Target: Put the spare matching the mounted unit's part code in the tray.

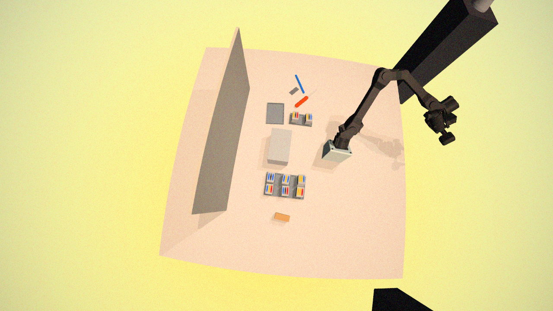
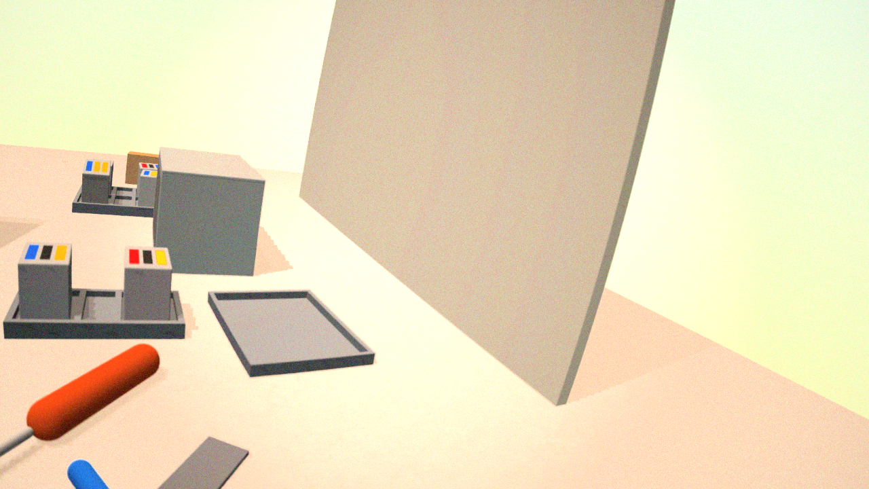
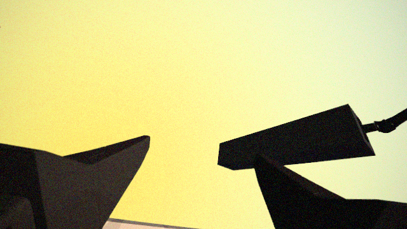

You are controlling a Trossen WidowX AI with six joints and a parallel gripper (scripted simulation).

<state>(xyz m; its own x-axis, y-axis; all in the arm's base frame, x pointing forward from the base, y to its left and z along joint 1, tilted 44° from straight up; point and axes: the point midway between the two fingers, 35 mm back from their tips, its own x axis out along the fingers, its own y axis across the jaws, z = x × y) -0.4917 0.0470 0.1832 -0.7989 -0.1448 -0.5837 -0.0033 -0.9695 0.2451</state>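
Tray (image 1: 275,113) (image 2: 291,328) lying bare near the desk's (image 1: 348,232) (image 2: 474,425) far edge; gripper (image 1: 446,138) (image 3: 203,150) hanging spread, holding nothing; matching and placing the spare seemingly all remaining.

A red-handled screwdriver (image 1: 301,101) (image 2: 94,390) lies near a blue rod (image 1: 299,84) (image 2: 87,474) and a flat gray piece (image 1: 293,90) (image 2: 206,464).

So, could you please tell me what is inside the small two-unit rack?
The rack holds two striped blocks; the floor beneath them is covered.
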